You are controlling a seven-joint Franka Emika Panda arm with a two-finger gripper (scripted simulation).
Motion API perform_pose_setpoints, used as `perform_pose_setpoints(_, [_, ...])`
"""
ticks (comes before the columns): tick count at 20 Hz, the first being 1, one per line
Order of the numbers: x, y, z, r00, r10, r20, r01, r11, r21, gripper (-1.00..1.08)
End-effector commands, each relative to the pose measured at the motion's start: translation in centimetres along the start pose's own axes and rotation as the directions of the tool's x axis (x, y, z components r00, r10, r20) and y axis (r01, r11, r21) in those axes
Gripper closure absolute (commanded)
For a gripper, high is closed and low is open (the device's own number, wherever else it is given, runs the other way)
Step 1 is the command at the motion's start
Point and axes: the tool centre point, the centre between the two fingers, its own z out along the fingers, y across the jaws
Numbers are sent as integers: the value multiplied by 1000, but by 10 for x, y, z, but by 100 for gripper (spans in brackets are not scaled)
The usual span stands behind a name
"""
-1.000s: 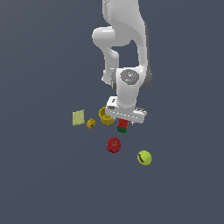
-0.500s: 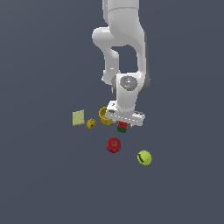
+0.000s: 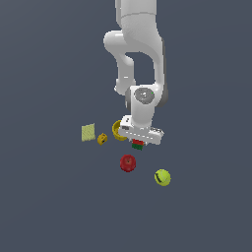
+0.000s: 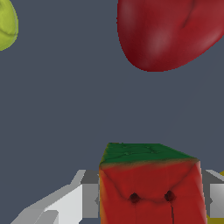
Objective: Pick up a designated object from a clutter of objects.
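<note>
The designated object, a small cube (image 3: 138, 144) with red and green faces, lies on the floor directly under my gripper (image 3: 140, 141). In the wrist view the cube (image 4: 151, 183) fills the space between my two fingers (image 4: 70, 203), red face up toward the camera and green face to the side. A thin gap shows on each side of it, so the gripper (image 4: 151, 199) is open around the cube. Around it lies the clutter of objects: a red apple (image 3: 128, 163), a yellow-green tennis ball (image 3: 162, 177) and a yellow cup (image 3: 118, 130) partly hidden behind the hand.
A pale yellow flat square (image 3: 88, 132) and a small yellow-orange block (image 3: 102, 139) lie toward the exterior view's left. In the wrist view the apple (image 4: 170, 30) is close ahead of the cube, and the tennis ball (image 4: 6, 24) shows at the edge.
My hand has come down over the cube, so its fingers now sit around it. The loose objects have not moved.
</note>
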Motion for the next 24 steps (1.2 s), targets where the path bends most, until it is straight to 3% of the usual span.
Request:
perform_pose_setpoints(1, [-15,4,17,999,-2,37,2,1000,-15,108])
perform_pose_setpoints(8, [-15,4,17,999,-2,37,2,1000,-15,108])
perform_pose_setpoints(9, [0,0,0,1000,-1,-1,1,1000,0,108])
perform_pose_setpoints(17, [-3,-4,-15,1000,-1,1,1,1000,-1,108])
perform_pose_setpoints(24, [-9,-14,-52,1000,-1,4,1,1000,-3,108])
